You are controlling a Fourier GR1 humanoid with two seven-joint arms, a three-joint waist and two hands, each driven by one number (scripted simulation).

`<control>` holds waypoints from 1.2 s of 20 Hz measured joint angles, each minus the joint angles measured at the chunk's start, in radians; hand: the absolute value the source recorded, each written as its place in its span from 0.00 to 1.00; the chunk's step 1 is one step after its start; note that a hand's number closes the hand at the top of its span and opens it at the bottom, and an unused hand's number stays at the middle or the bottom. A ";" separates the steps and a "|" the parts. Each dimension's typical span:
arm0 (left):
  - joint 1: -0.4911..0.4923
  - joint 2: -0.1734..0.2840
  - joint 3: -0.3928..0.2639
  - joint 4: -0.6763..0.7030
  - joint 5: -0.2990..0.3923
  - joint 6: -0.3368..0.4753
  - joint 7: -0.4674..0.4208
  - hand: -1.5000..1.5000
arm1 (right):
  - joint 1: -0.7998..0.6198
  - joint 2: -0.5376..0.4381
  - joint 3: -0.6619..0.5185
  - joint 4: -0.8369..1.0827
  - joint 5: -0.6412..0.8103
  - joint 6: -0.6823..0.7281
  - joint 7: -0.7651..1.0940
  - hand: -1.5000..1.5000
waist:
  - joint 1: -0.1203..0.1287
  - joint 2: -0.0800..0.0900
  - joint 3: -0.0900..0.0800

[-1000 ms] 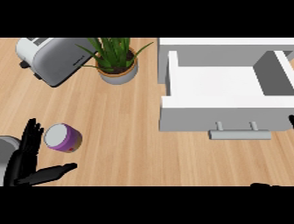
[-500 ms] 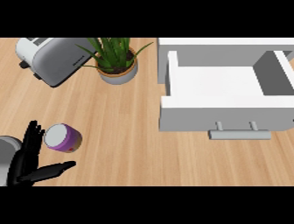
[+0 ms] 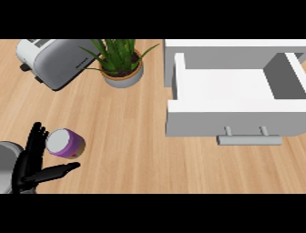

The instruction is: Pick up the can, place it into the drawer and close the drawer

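The left hand (image 3: 33,157) is held with fingers spread beside the can (image 3: 65,143), seemingly touching, near the counter's (image 3: 129,132) front-left corner, ready to grasp it

The tabletop (image 3: 149,123) is light wood with the grain running up the view; a silver toaster (image 3: 56,61) stands tilted at its upper left; just beside it on the right sits a potted plant (image 3: 120,66) in a grey pot; a purple can (image 3: 65,143) with a white top lies at lower left, well apart from both.
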 measured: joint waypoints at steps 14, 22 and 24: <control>-0.127 0.005 -0.020 0.123 0.017 0.039 -0.008 0.00 | 0.005 -0.006 -0.027 -0.015 -0.031 0.019 0.013 0.00 | -0.002 0.000 0.000; -0.167 0.000 -0.048 0.147 0.022 0.033 -0.022 1.00 | 0.011 0.004 -0.033 -0.023 -0.039 0.031 0.021 0.00 | -0.001 0.000 0.000; -0.192 0.001 -0.048 0.179 0.024 0.029 -0.039 1.00 | 0.010 0.005 -0.035 -0.024 -0.039 0.033 0.023 0.00 | -0.002 -0.001 0.001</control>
